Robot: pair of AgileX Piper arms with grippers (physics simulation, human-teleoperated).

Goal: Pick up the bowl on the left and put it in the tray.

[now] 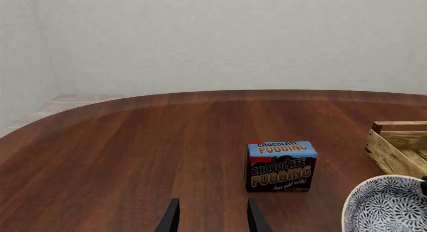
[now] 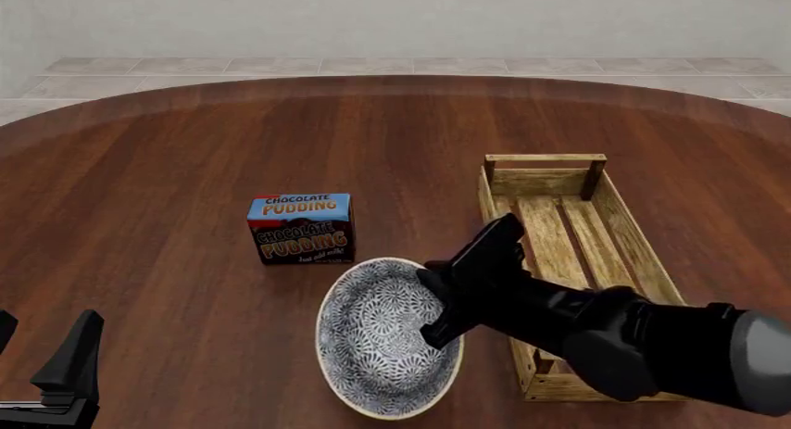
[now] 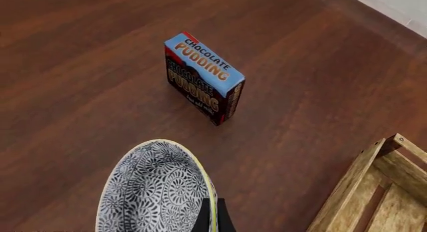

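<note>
Blue-grey floral pattern fills the bowl [image 2: 377, 341], which is tilted with its inside facing the camera, between the pudding box [image 2: 302, 228] and the tray [image 2: 624, 234], near the tabletop's [image 2: 161, 170] front. The right end effector [image 2: 435, 304] is clamped on the bowl's right rim, one finger [image 3: 203, 218] inside and one outside. The tray lies just right of the bowl, running from near to far. The left end effector [image 2: 43, 350] hangs released at the near left, well apart from everything.
</note>
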